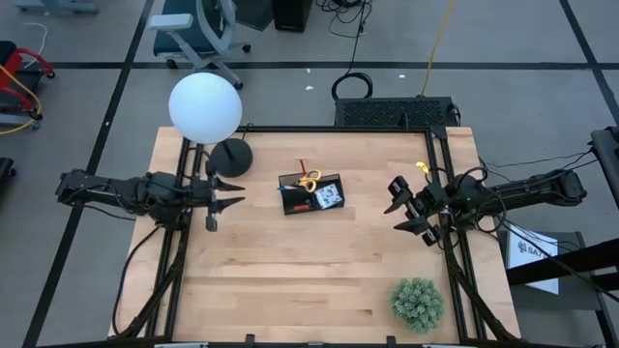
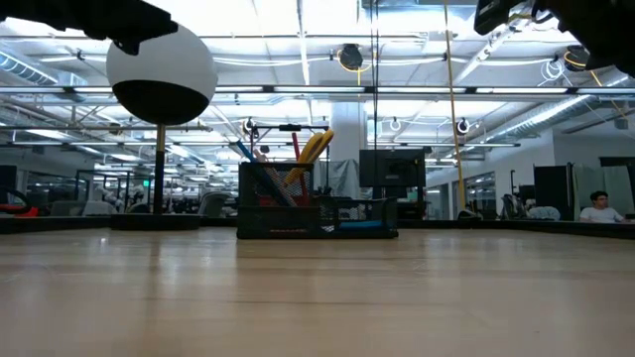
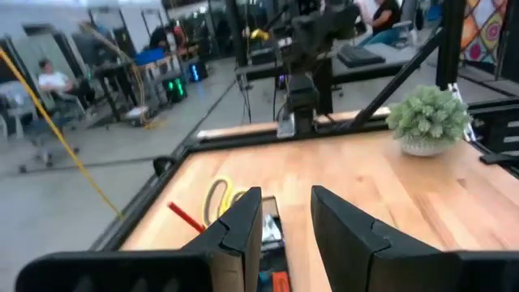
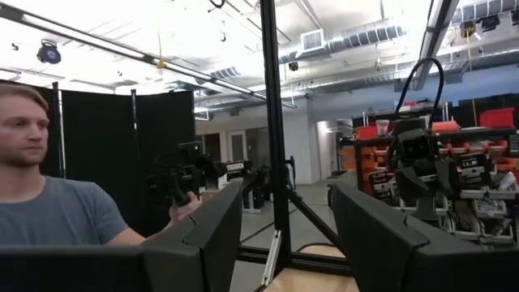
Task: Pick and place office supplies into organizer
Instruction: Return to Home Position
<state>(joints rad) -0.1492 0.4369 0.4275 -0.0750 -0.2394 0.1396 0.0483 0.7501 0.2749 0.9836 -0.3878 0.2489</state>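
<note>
– What is seen from above?
– The organizer is found on the far half of the worktop, near its middle, with the yellow scissors stood in it. The left pincer is held at the left edge, aimed at the organizer and well apart from it. Its fingers are parted a moderate way and nothing is held. The right pincer is kept at the right edge, partly open and empty. A lamp with a white globe is placed behind the left pincer, and a green plant sits at the near right corner.

– And from worktop height?
– The organizer is seen in the centre. The scissors are leaned in its tall compartment, handles up, and a lower compartment is joined beside it. Only dark parts of the arms are shown at the top corners.

– From the left wrist?
– A clear gap is shown between the two fingers. Beyond them the scissors and a red pen are seen rising from the organizer, which is largely hidden by the fingers. The plant is seen farther off.

– From the right wrist?
– The partly open fingers are pointed into the room, where a person holding a dark device is seen.
</note>
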